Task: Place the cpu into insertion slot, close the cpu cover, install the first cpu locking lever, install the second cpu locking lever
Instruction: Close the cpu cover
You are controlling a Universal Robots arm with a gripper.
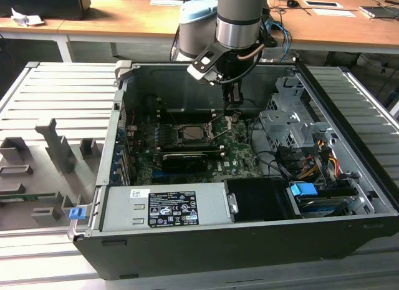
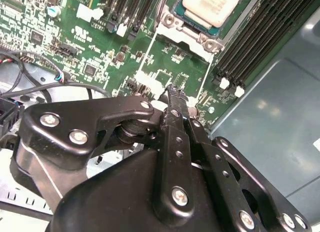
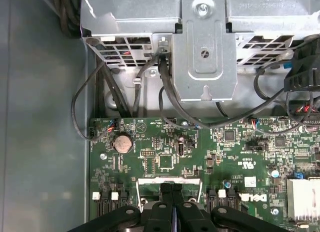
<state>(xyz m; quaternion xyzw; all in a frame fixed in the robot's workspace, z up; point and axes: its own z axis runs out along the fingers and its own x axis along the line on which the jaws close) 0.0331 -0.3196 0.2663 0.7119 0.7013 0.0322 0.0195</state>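
The cpu (image 2: 210,6), a pale silvery square, lies in the insertion slot (image 1: 192,133) on the green board (image 1: 240,153). A silver metal frame, the cpu cover (image 2: 189,36), stands swung open off it, toward the gripper. In the exterior view my gripper (image 1: 232,118) hangs just to the slot's right, low over the board. In both wrist views its black fingers (image 3: 166,202) are pressed together with nothing visible between them. In the second wrist view the gripper (image 2: 175,92) is by the frame's outer edge.
The open case holds a long black card (image 1: 184,158) in front of the slot and a grey power supply (image 1: 165,206) nearer still. A metal drive cage (image 1: 290,125) with cables stands on the exterior view's right. Black memory slots (image 2: 260,37) run beside the cpu. A coin battery (image 3: 123,142) sits on the board.
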